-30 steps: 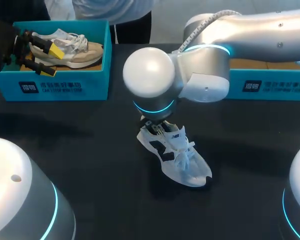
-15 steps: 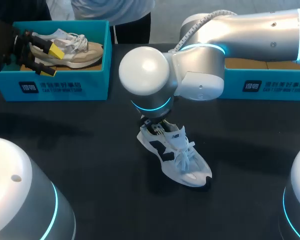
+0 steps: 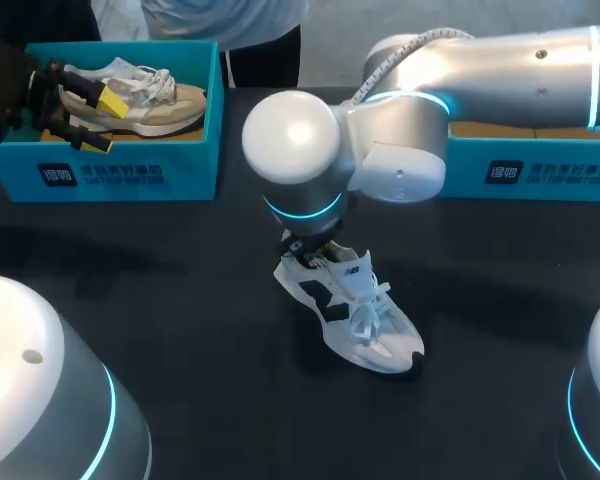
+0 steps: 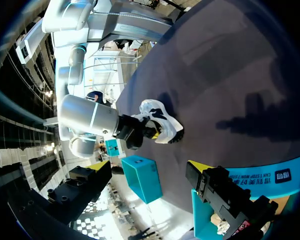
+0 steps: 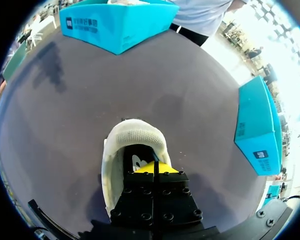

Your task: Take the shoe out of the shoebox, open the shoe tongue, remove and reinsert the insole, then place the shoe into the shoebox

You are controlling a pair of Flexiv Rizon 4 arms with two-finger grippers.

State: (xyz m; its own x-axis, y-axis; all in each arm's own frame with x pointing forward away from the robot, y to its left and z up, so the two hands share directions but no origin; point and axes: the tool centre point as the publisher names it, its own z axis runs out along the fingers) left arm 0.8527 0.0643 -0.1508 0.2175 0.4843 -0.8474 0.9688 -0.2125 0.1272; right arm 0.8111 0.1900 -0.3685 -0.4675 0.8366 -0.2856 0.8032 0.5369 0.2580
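The white mesh sneaker with black side panels (image 3: 355,315) lies on the dark surface (image 3: 160,300), well apart from the teal cardboard shoebox (image 3: 540,170) at the right. The right pincer (image 5: 155,169) is pushed down into the heel opening with its yellow tips pressed together, just over the black insole (image 5: 136,161). Whether the insole's edge is caught between them is hidden.

The main risk is a pull with nothing held. If the tips closed on air or only on lining, the insole stays put. Nothing pins the sneaker down either, so a firm lift on a snug insole may raise or tip the whole sneaker, or drag it across the surface. The laces look tied, which narrows the opening and could snag the insole on its way out.

The left pincer (image 3: 99,120) hangs with fingers spread over a beige sneaker (image 3: 155,105) in another teal box, too far away to steady anything.
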